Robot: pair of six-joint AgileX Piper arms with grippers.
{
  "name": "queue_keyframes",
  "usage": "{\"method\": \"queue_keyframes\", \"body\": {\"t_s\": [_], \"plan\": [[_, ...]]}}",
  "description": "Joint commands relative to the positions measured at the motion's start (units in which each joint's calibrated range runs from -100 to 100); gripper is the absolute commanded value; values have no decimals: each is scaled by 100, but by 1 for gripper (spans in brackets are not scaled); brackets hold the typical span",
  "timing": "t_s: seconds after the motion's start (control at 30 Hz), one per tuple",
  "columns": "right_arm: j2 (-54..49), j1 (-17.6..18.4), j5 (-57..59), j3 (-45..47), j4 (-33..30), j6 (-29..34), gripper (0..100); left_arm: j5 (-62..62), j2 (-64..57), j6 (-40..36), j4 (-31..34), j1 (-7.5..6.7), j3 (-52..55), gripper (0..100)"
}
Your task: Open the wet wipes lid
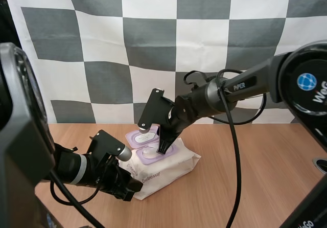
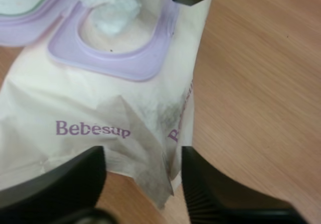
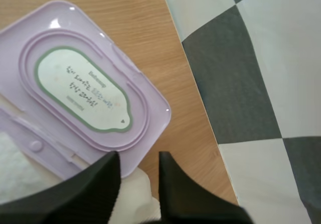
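High view: the soft white wet-wipes pack (image 1: pixel 163 169) lies on the wooden bench (image 1: pixel 255 177), its lilac plastic lid (image 1: pixel 141 137) swung back flat. Left wrist view: the left tool (image 2: pixel 143 179), released, straddles the pack's near corner, probably to steady it. A crumpled white wipe pokes out of the opening. Right wrist view: the right tool (image 3: pixel 139 169) hangs unclenched beside the lid's edge.

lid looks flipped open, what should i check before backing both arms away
1. Lid folded right back, lying beside the opening: ok.
2. Wipe showing in the opening: ok.
3. Right pincer open, lid not between its fingers: ok.
4. Left pincer at the pack's near end, not gripping it: ok.
5. Pack resting on the table: ok.
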Motion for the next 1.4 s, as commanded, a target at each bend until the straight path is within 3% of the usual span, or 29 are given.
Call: {"method": "queue_keyframes", "body": {"t_s": [0.0, 0.13, 0.27, 0.33, 0.5, 0.6, 0.73, 0.8, 0.9, 0.97, 1.03, 1.1, 1.17, 1.27, 1.37], "plan": [[-460, 3, 323, -5, 7, 267, 44, 5, -603, -449, 18, 0, -2, 92], [-1561, 3, 909, -5, -63, 405, 0, 165, -1751, -866, 262, 0, -129, 66], [-2769, 3, 1711, -5, -73, 574, 0, 314, -3063, -1715, 675, 0, -713, 29], [-3370, 0, 2096, -5, -115, 698, 0, 266, -3733, -2398, 743, 0, -1124, 0], [-5061, -16, 3050, -5, -355, 1541, 0, 67, -5111, -4216, 664, 0, -1814, 0], [-6066, -232, 3776, 7, -263, 1633, 0, -956, -5992, -5092, 484, 0, -1792, 0], [-6976, -667, 4489, 18, 218, 1620, 0, -3005, -7165, -6077, 592, 0, -1496, 0], [-7468, -902, 4526, 90, 705, 1566, 0, -3386, -7656, -6261, 732, 0, -1319, 0], [-8798, -1234, 3614, 253, 1657, 1281, 0, -3577, -8260, -6268, 966, 0, -953, 0], [-9645, -1247, 2564, 504, 2246, 882, 0, -4215, -8287, -6432, 1069, 0, -661, 0], [-9792, -1229, 2170, 909, 2646, 431, 0, -4745, -8287, -6759, 1668, 0, -469, 0], [-9710, -1197, 2657, 1142, 2262, 437, 0, -4978, -8287, -7234, 2329, 0, -330, 0], [-9502, -1196, 2682, 1615, 2266, 437, 0, -4954, -8287, -7303, 2805, 0, -192, 0], [-9452, -1256, 1822, 2217, 2266, 292, 0, -4954, -8287, -7313, 2802, 9, 185, 0], [-9452, -1399, 678, 3029, 2383, 285, 0, -4974, -8287, -7313, 2712, -89, 780, 0]]}}
